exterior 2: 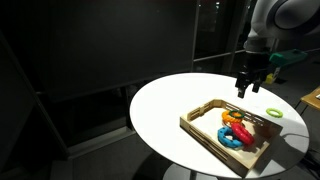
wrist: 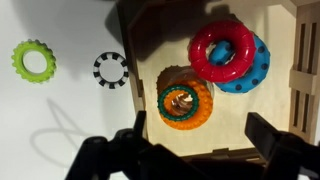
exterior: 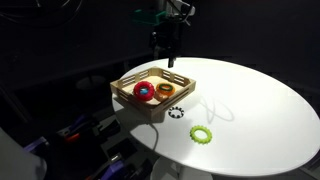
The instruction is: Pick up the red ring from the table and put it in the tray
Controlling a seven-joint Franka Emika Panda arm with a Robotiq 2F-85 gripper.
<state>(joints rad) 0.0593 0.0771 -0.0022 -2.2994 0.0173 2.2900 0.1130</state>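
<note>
The red ring (wrist: 222,50) lies in the light-wood tray (wrist: 220,130), resting on a blue dotted ring (wrist: 250,72). It also shows in both exterior views (exterior: 144,91) (exterior 2: 234,117). An orange ring with a teal ring on top (wrist: 184,103) lies beside it in the tray. My gripper (wrist: 205,140) hangs open and empty above the tray; in both exterior views it is well above the tray (exterior: 171,58) (exterior 2: 247,88). The white round table (exterior: 250,100) carries the tray (exterior: 172,73).
A thin green toothed ring (wrist: 34,62) (exterior: 202,134) and a small black-and-white ring (wrist: 110,69) (exterior: 177,111) lie on the table outside the tray. The green ring (exterior 2: 273,113) lies beyond the tray in the second exterior view. The surroundings are dark.
</note>
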